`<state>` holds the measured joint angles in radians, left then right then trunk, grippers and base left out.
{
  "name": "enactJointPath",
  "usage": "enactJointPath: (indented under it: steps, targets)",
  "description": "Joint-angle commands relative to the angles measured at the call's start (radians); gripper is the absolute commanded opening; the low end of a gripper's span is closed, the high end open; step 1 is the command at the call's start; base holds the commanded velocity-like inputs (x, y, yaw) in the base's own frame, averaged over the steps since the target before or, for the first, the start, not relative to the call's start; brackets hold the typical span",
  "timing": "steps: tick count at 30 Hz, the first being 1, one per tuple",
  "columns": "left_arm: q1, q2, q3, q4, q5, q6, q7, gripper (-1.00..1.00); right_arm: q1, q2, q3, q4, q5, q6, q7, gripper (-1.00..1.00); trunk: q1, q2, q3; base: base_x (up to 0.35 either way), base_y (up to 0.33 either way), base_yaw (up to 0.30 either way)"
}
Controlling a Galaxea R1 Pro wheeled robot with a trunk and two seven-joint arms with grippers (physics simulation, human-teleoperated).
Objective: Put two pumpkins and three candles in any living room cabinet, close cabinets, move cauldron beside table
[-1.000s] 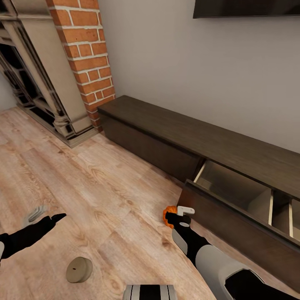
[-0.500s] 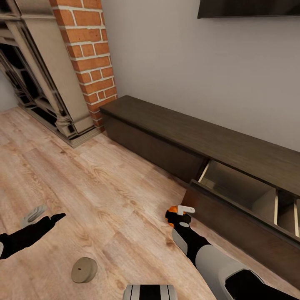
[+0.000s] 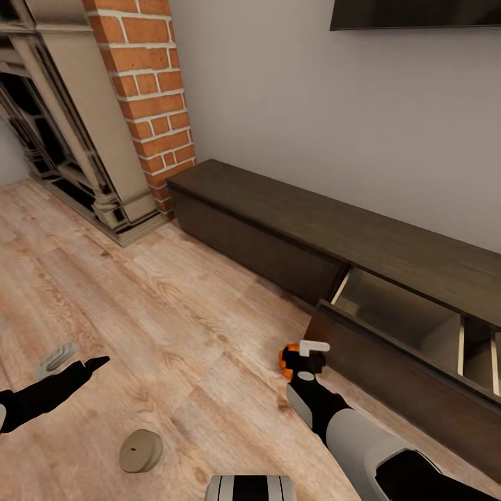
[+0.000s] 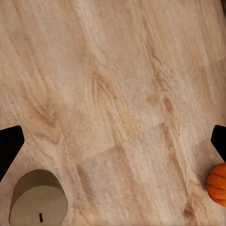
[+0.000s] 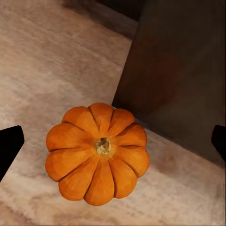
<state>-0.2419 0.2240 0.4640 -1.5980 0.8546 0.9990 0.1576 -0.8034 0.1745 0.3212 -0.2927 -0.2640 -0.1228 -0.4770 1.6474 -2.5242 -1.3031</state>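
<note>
Pumpkin (image 5: 97, 153) at lower centre looks light, rigid and a bit slick, so we'd pinch across its ribbed sides with our wide-open right gripper (image 3: 304, 356).

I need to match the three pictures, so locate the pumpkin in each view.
Head view: pumpkin on the floor, just ahead of the right end effector.
Left wrist view: at the frame's edge.
Right wrist view: centred.
Shared landmark: the wood floor.

Light wood plank floor (image 3: 174, 313), grey wall (image 3: 334, 125), brick column (image 3: 146, 90), carved fireplace (image 3: 62, 139), dark TV (image 3: 417, 14) up top.
</note>
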Motion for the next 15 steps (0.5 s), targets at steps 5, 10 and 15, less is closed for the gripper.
enactJointPath:
  steps: [5,10,15]
  targets:
    - [0.0,0.0,0.0,-0.002,0.011,0.005,0.01,1.0,0.0,0.0,0.009,0.002,-0.003,-0.012,-0.016,1.0,0.002,-0.001,-0.016,0.0,0.0,0.0]
    - [-0.002,0.011,-0.011,-0.016,0.011,-0.005,0.015,1.0,-0.001,0.0,0.011,0.004,-0.003,-0.012,-0.016,1.0,0.002,-0.001,-0.016,0.0,0.0,0.0]
    - [-0.143,0.057,-0.015,-0.019,0.013,0.0,0.045,1.0,-0.001,0.0,0.012,0.004,-0.004,-0.012,-0.016,1.0,0.002,-0.001,-0.016,0.0,0.0,0.0]
